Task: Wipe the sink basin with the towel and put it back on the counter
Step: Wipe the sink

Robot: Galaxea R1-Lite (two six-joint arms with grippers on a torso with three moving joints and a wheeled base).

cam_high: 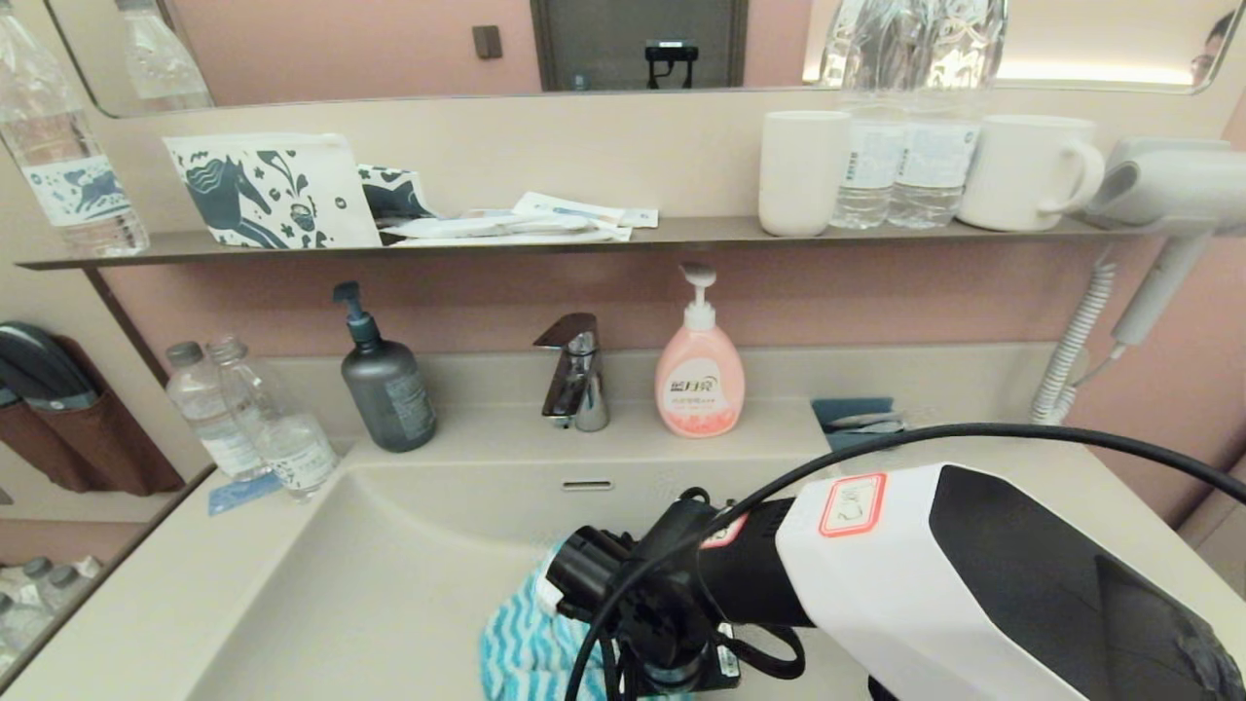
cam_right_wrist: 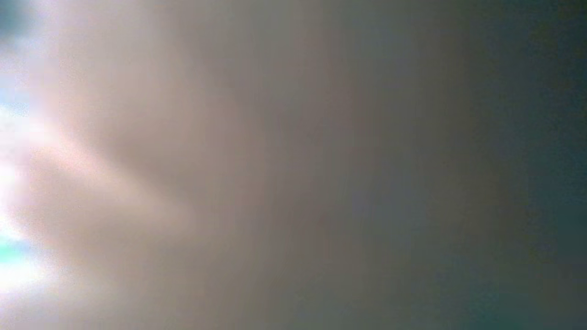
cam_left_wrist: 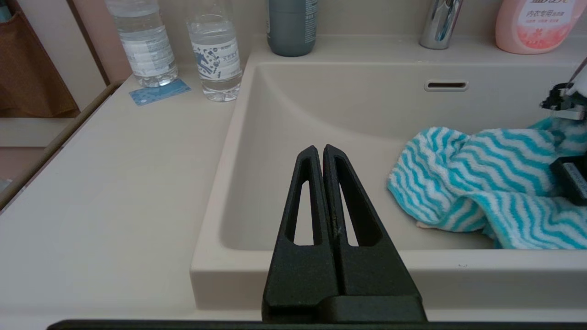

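The right gripper (cam_high: 672,672), at the head view's lower centre, presses into the towel (cam_left_wrist: 481,183) lying inside the basin (cam_left_wrist: 321,119); its fingers are hidden, so grip cannot be told. The left gripper (cam_left_wrist: 321,153) hangs pinched together, empty, at the basin's near rim. Risk: the bunched towel may slip free mid-stroke, or the cable (cam_high: 973,433) may snag the soap bottle (cam_high: 699,375).

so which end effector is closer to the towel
Right. The right end effector is down in the sink basin on the towel. The left end effector hangs over the basin's near rim, apart from it.
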